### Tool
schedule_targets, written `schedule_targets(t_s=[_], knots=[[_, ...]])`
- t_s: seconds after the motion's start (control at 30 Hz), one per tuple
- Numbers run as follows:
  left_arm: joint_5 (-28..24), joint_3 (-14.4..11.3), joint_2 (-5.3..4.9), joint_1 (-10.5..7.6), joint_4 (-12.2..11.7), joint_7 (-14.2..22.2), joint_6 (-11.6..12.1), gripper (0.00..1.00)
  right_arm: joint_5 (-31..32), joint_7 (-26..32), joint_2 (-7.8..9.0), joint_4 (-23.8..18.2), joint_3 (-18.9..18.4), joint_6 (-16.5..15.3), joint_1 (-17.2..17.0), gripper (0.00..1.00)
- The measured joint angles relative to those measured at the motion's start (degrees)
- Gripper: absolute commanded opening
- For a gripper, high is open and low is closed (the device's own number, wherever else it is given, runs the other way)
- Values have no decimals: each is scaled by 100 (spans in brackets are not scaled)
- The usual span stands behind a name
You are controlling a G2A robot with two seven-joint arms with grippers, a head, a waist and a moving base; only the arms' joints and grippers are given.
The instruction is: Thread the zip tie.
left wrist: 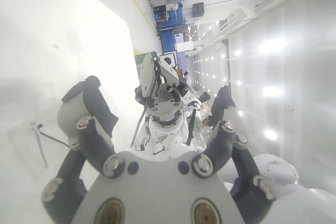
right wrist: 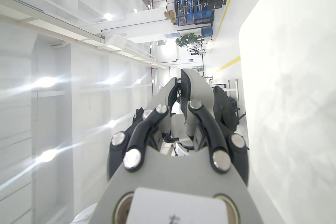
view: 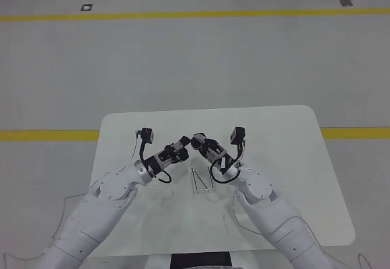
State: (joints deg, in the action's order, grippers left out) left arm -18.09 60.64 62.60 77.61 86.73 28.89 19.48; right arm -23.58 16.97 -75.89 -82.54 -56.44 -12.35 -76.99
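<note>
Item one, the bench (view: 282,148): white, with rounded corners, seen from the top view standing on a pale floor (view: 195,60) that was crossed by yellow lines (view: 195,14). Item two, the zip ties (left wrist: 39,143): I counted three thin dark strips lying flat on the bench, two of them in a narrow V, their heads close together. They lay on the robot's side of the claws, between the two forearms, and neither claw touched them. Under them I made out a clear flat sheet or bag (left wrist: 21,141), and I could not tell which. Item three, the left claw (view: 183,149): it was held above the middle of the bench with its tip turned toward the other claw. In its own wrist view the fingers (left wrist: 88,104) were spread wide apart with nothing between them. Item four, the right claw (right wrist: 180,75): it was raised over the bench and faced the left one at close quarters. Its fingers were drawn together to a narrow slit. Thin dark strands hung near it in the left wrist view. I could not tell whether they were cable or tie, nor whether anything was pinched in the slit.
</note>
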Motion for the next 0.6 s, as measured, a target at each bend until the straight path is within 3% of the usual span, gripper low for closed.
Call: schedule_targets(t_s=[0.1,0.17,0.23,0.3,0.6], knots=[[14,-4,2,2,9,-28,-17,100,32,-31,3,1,-7,4,2,0],[63,-13,6,7,45,-104,-54,100,404,-283,18,-11,-9,60,1,0],[61,-7,7,13,57,-115,-61,86,866,-502,15,-73,16,93,-35,0],[58,5,5,13,50,-106,-62,49,1119,-604,15,-106,14,105,-46,0],[60,17,8,10,30,-89,-68,23,1651,-816,10,-174,-30,145,-102,0]])
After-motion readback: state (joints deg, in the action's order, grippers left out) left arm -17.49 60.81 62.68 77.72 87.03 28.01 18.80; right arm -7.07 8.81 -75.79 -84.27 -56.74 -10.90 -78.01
